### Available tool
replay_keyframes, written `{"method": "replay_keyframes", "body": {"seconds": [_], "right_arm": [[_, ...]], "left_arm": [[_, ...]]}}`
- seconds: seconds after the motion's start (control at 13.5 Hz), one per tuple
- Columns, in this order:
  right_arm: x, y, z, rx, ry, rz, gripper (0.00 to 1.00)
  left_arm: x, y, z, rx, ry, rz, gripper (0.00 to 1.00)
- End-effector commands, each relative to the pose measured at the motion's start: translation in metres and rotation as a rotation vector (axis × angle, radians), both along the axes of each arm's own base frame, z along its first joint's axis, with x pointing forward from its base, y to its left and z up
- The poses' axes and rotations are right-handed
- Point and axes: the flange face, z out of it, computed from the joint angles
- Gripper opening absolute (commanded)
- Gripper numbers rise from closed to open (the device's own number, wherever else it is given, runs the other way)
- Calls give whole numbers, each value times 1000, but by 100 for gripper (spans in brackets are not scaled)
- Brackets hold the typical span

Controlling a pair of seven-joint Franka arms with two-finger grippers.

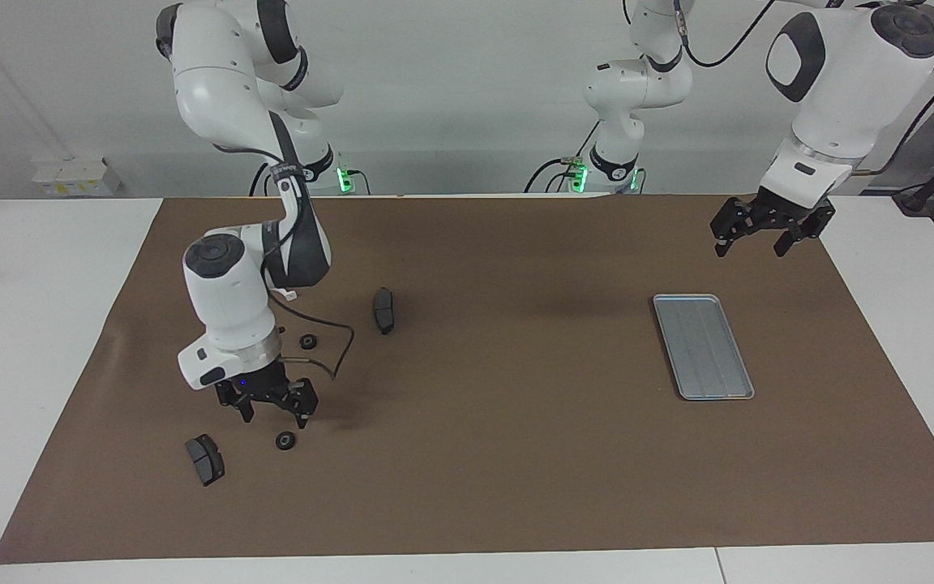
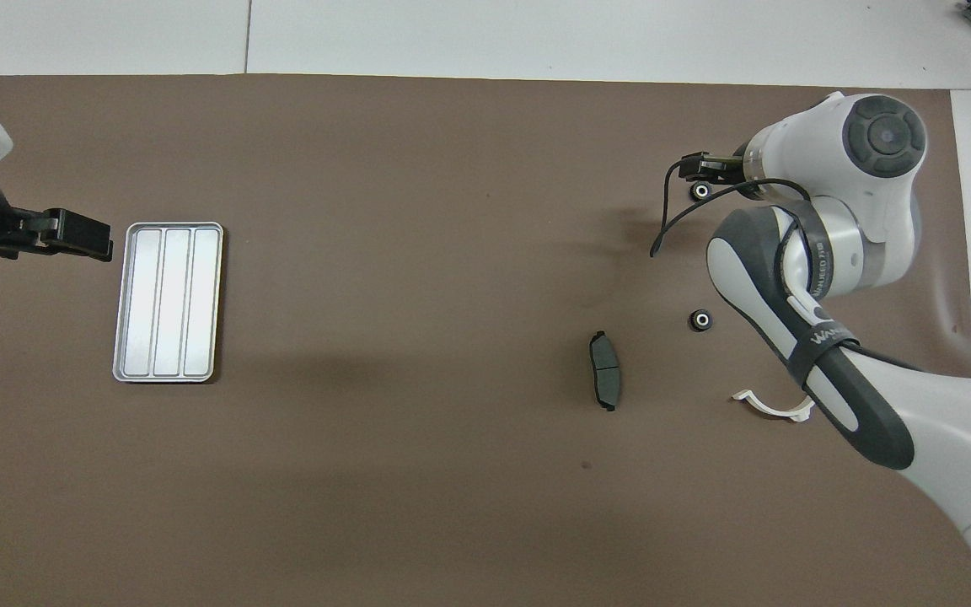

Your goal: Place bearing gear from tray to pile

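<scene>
The silver ribbed tray [image 1: 702, 346] [image 2: 167, 302] lies toward the left arm's end of the table with nothing in it. My right gripper [image 1: 272, 415] [image 2: 707, 169] is open and hovers just above a small black bearing gear [image 1: 285, 440] [image 2: 702, 190] that lies on the mat. A second bearing gear [image 1: 308, 341] [image 2: 701, 320] lies nearer to the robots. Around them lies the pile: one dark brake pad [image 1: 384, 310] [image 2: 604, 371], another brake pad [image 1: 205, 459] hidden by my arm in the overhead view, and a white half-ring bracket [image 2: 772, 406]. My left gripper [image 1: 752, 246] [image 2: 85, 236] is open, empty and waits beside the tray.
A brown mat [image 1: 516, 454] covers most of the white table. The right arm's black cable [image 1: 337, 341] hangs over the pile area.
</scene>
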Motion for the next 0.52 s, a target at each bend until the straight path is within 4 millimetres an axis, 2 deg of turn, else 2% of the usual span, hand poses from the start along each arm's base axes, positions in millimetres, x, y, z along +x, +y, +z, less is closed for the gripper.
{"method": "replay_keyframes", "body": {"seconds": [0.0,0.07,0.3,0.45], "right_arm": [[-40,0,66,-46,41,55,100],[-52,2,88,-40,61,62,100],[-89,-1,148,12,112,91,100],[-114,-2,177,-7,166,138,100]], "left_arm": [[3,-5,15,4,13,-3,100],[2,-4,16,10,38,-1,100],[-12,-5,37,13,10,19,100],[-18,-7,32,14,19,27,100]]}}
